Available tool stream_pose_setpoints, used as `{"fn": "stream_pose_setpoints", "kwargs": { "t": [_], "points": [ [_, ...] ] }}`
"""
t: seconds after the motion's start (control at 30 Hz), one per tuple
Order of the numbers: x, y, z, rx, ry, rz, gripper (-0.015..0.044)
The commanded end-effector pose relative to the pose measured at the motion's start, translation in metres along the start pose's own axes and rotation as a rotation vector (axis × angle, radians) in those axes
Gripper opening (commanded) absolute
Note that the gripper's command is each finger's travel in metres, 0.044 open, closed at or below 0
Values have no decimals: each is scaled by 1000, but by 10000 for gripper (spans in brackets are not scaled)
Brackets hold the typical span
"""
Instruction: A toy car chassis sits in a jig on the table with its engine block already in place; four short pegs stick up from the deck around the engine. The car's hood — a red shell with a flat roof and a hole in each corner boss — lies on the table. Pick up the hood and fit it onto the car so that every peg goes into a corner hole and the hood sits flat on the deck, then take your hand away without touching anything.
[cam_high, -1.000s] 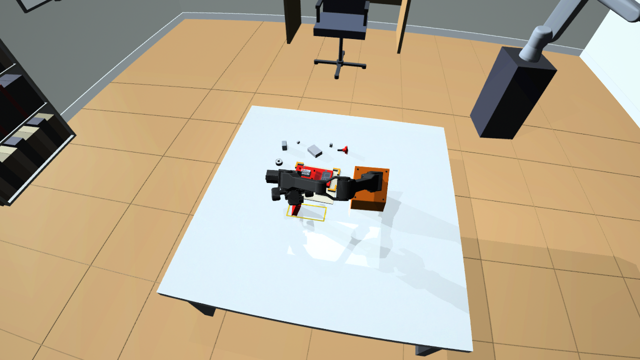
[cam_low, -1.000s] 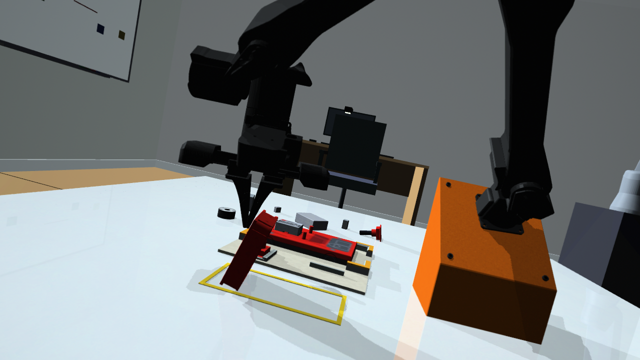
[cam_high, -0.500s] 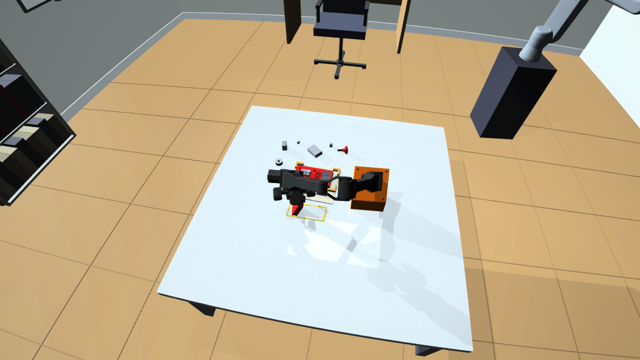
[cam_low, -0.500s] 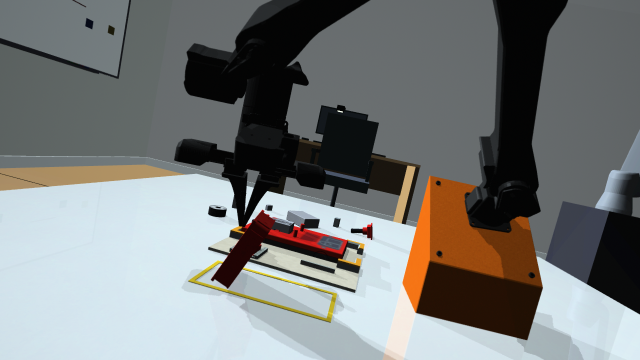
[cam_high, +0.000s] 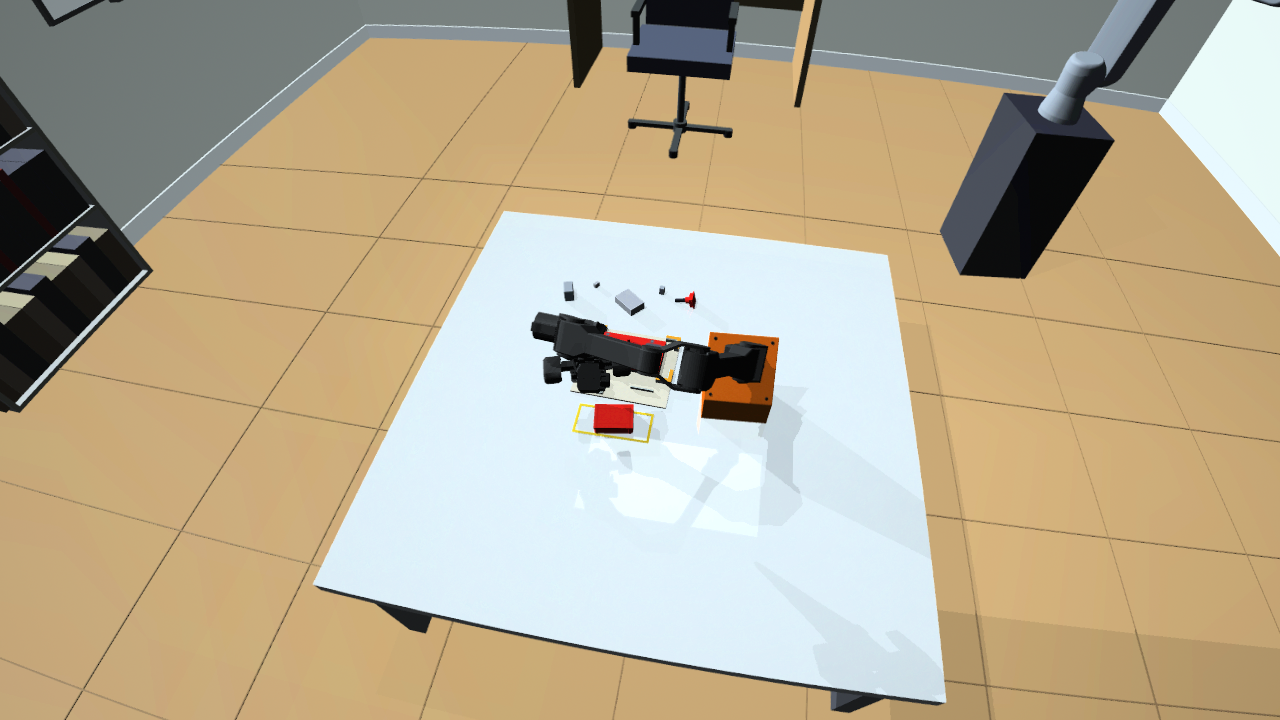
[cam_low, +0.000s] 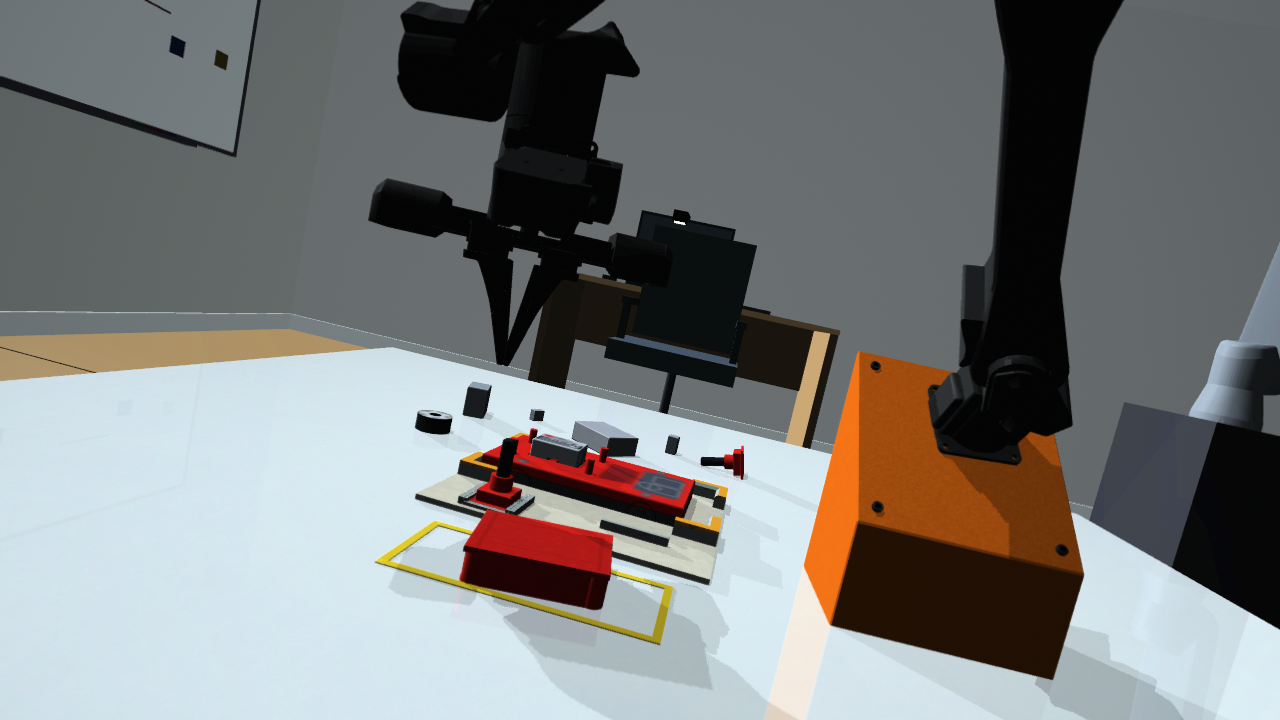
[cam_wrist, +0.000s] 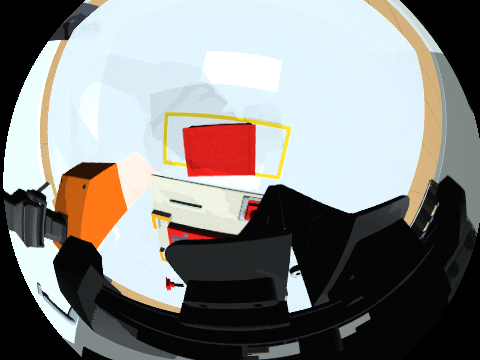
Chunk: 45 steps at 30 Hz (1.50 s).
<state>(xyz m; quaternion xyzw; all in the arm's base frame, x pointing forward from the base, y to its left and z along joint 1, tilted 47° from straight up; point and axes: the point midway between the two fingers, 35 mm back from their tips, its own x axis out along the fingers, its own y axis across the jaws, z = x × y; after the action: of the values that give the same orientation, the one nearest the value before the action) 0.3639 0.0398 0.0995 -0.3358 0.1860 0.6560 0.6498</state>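
The red hood (cam_high: 614, 417) (cam_low: 537, 559) (cam_wrist: 220, 150) lies on the table in front of the jig, flat roof up, wholly inside the yellow outline (cam_high: 650, 428) (cam_low: 666, 613) (cam_wrist: 165, 140). The red chassis (cam_low: 617, 480) (cam_high: 635, 340) sits in the cream jig (cam_low: 662, 553) (cam_wrist: 215, 200) with the grey engine block (cam_low: 558, 449) on its deck. Three pegs show around the engine; a fourth cannot be made out. My gripper (cam_low: 503, 362) (cam_wrist: 275, 191) is shut and empty, fingers pointing down, high above the table and away from the hood. Its fingertips are hidden in the top view.
A red part with an upright black post (cam_low: 507, 458) stands on the jig between chassis and hood. Behind the jig lie grey blocks (cam_low: 477, 400) (cam_high: 629, 301), a black ring (cam_low: 434, 421) and a red knobbed part (cam_low: 736, 462) (cam_high: 690, 300). The orange arm base (cam_low: 948, 600) (cam_wrist: 95, 200) stands right of the jig.
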Motion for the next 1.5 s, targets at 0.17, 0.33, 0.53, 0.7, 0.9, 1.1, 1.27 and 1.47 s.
{"fn": "stream_pose_setpoints", "kwargs": {
  "t": [0.17,0.33,0.53,0.7,0.9,1.1,1.27,1.47],
  "points": [
    [-14,0,1,-2,0,-3,0],
    [-14,0,1,-2,0,-3,0],
    [-14,0,1,-2,0,-3,0],
    [-14,0,1,-2,0,-3,0],
    [-10,2,1,89,0,-3,79],
    [7,11,1,456,3,-4,236],
    [20,19,2,763,2,-4,368],
    [36,31,3,1131,1,-4,440]
  ]
}}
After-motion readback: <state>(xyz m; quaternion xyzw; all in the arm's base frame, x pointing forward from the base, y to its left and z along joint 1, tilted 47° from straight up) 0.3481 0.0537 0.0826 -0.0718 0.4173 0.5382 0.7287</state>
